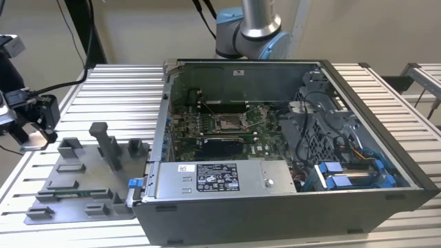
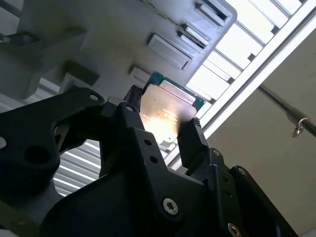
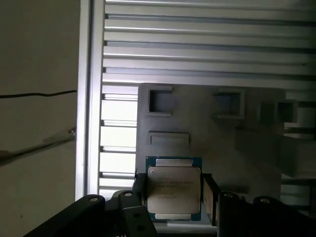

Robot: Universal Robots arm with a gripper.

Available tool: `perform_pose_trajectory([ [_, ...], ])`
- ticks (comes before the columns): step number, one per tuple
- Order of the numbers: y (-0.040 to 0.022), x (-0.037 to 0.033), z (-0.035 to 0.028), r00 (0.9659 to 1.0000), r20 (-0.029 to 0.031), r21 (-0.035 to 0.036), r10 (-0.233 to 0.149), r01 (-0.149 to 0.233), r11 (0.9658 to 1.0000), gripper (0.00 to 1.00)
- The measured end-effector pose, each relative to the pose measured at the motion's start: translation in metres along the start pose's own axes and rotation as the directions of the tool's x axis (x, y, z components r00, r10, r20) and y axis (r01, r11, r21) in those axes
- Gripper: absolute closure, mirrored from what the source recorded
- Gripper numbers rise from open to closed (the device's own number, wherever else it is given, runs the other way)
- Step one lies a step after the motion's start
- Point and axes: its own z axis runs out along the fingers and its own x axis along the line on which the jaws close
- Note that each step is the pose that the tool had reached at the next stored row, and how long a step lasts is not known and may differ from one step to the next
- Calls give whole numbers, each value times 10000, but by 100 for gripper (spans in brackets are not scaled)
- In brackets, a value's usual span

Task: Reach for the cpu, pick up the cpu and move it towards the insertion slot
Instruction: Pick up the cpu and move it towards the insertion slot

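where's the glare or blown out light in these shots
Second wrist view: a warm glare patch washes the face of the thin square silver-grey cpu where the black gripper clamps it, and the ribbed metal table behind is blown out white. First wrist view: the cpu face is evenly lit, without glare.

Exterior view: high, well back, facing down on open case [image 1: 276,219] and fixture plate [image 1: 76,194]. Both wrist views: tight behind claw [image 3: 174,193] [image 2: 163,122], aimed along it at differing angles. Shared: cpu [image 3: 174,183] [image 2: 170,104], plate beyond claw.
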Motion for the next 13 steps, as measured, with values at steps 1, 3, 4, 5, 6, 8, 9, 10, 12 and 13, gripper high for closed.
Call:
perform_pose_trajectory([
  [1, 0, 0, -5, 10000, 3, -1, 0, 0, 10000, 100],
  [3, 3, -1, -14, 10000, 5, 0, -2, 2, 10000, 100],
  [4, 5, -1, -18, 10000, 5, 1, -1, 1, 10000, 100],
  [5, 5, 0, -25, 10000, 4, 1, -1, 1, 10000, 100],
  [6, 6, 0, -35, 10000, 4, 1, 0, 0, 10000, 100],
  [8, 7, -1, -61, 10000, 5, 0, 0, 0, 10000, 100],
  [9, 8, -1, -74, 10000, 4, 1, 0, 0, 10000, 100],
  [10, 8, -1, -87, 10000, 4, 1, 0, 0, 10000, 100],
  [12, 9, -1, -111, 10000, 4, 1, 0, 0, 10000, 100],
  [13, 9, -1, -126, 10000, 5, 0, 2, -2, 10000, 100],
])
